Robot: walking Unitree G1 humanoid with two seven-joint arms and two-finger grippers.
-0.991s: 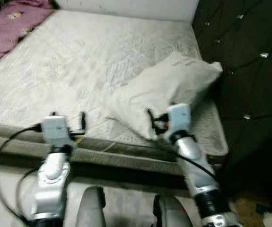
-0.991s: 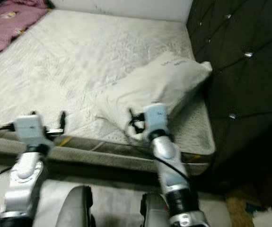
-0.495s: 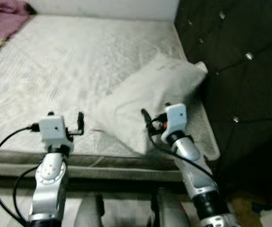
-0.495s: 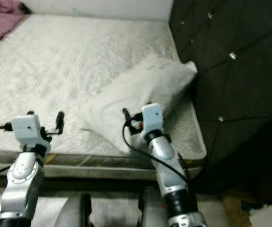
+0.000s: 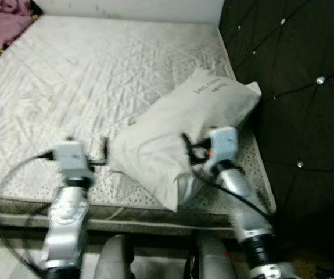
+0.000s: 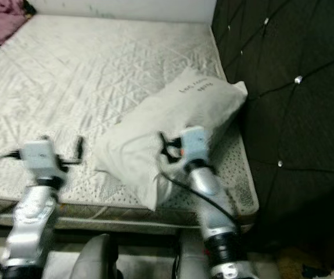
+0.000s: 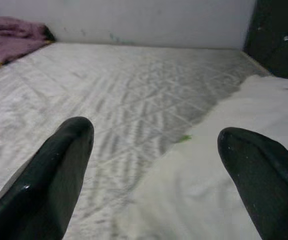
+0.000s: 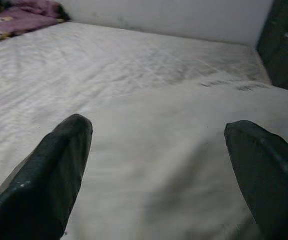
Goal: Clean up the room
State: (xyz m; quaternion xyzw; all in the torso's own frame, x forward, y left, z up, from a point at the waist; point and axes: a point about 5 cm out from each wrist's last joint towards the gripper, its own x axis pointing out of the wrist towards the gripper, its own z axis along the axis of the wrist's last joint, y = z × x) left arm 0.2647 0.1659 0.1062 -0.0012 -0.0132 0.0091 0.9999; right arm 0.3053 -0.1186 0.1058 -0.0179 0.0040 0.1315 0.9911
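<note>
A bare quilted mattress (image 5: 97, 75) meets a dark tufted headboard (image 5: 294, 87) on the right and a white wall (image 7: 133, 20) behind.

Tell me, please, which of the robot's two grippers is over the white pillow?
The right gripper: its open fingers are above the white pillow. The left gripper, also open, is over bare mattress beside the pillow's corner.

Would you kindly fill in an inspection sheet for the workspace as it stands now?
Surface: bare quilted mattress.
Job's things: white pillow lying askew near the dark tufted headboard.
Clutter: pink blanket at the far corner.
Grippers: left tool open over the mattress beside the pillow's edge; right tool open over the pillow.
Cables: black cable along the right arm.
Surroundings: pale wall behind.
</note>
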